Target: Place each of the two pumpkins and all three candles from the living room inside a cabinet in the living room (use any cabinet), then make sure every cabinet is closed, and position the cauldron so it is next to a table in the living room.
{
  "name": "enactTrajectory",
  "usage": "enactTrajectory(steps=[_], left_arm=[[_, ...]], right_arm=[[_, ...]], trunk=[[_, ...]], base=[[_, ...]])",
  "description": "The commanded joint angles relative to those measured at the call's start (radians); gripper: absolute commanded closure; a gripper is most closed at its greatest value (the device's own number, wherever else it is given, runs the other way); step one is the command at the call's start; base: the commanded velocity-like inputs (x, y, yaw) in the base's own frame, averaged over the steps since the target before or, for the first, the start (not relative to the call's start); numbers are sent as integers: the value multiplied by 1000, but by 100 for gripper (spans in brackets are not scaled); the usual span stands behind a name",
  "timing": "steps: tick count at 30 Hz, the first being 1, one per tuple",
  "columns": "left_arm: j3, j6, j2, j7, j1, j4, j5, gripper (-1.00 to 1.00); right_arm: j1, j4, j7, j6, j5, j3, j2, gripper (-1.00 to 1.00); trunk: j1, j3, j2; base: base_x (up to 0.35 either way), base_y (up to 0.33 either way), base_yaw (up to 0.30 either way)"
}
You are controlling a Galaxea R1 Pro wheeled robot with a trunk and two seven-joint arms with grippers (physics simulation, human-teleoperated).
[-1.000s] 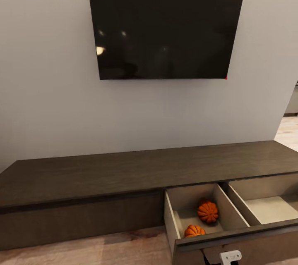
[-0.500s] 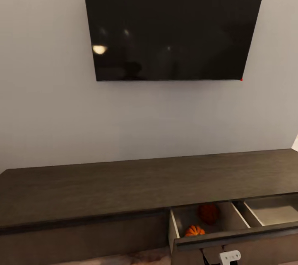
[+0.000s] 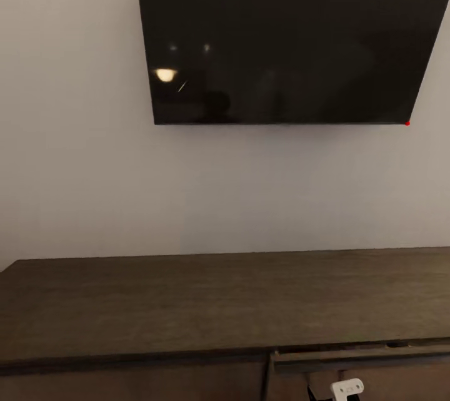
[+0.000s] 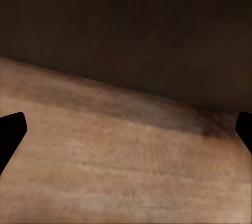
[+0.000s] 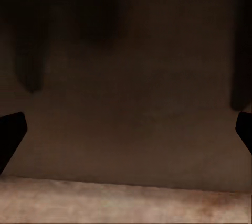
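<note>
Long dark-brown cabinet [image 3: 187, 301] low across the head view, one drawer front [image 3: 356, 357] at its right edge nearly flush, one black TV [image 3: 281, 38] on the grey wall [image 3: 75, 138] above, left gripper [image 4: 126, 129] fingers wide apart over plank floor [image 4: 115, 171], right gripper [image 5: 126, 129] fingers likewise spread facing dark wood.

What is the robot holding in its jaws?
Nothing. Both the left gripper and right gripper have their jaws wide apart, with nothing between them.
</note>
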Motion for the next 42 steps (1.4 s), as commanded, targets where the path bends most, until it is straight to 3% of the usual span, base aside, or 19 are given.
enactTrajectory(steps=[1,17,35,42], left_arm=[[-8,-2,0,-2,0,-1,10,-100],[-8,-1,-3,-2,0,-1,10,-100],[-10,-3,0,-4,0,-1,10,-100],[-10,-3,0,-1,0,-1,10,-100]], right_arm=[[-1,0,4,-3,-5,18,0,-100],[-1,0,0,-2,-3,25,0,-100],[-1,0,-2,-2,-13,14,0,-100],[-1,0,-28,-1,-16,15,21,-100]], trunk=[[0,-1,0],[0,-1,0],[0,-1,0],[0,-1,0]], base=[[214,0,85],[63,0,6],[-305,0,0],[-329,0,0]])
